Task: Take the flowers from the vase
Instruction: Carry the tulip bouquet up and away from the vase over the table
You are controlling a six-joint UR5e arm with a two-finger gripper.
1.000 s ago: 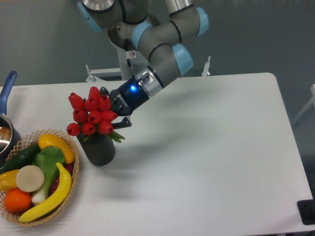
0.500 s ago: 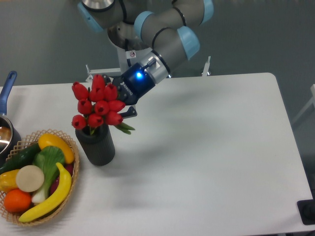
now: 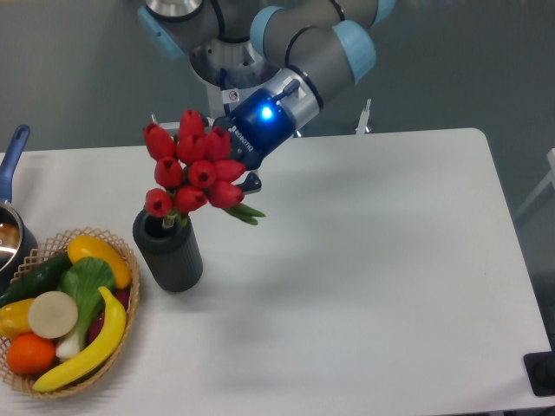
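One arm | our gripper point(image 3: 227, 167) clamps the flowers point(image 3: 192, 171) | bunch tilted above the vase point(image 3: 168, 250) mouth, far-left table point(image 3: 373, 260)

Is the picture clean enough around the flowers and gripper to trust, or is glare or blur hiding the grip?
Fixed camera: even, soft lighting, faint shadows on the table, no glare. The flowers and vase look reasonably sharp. The blue light on the gripper blooms slightly, and the buds cover the fingertips, so the grip itself is hidden.
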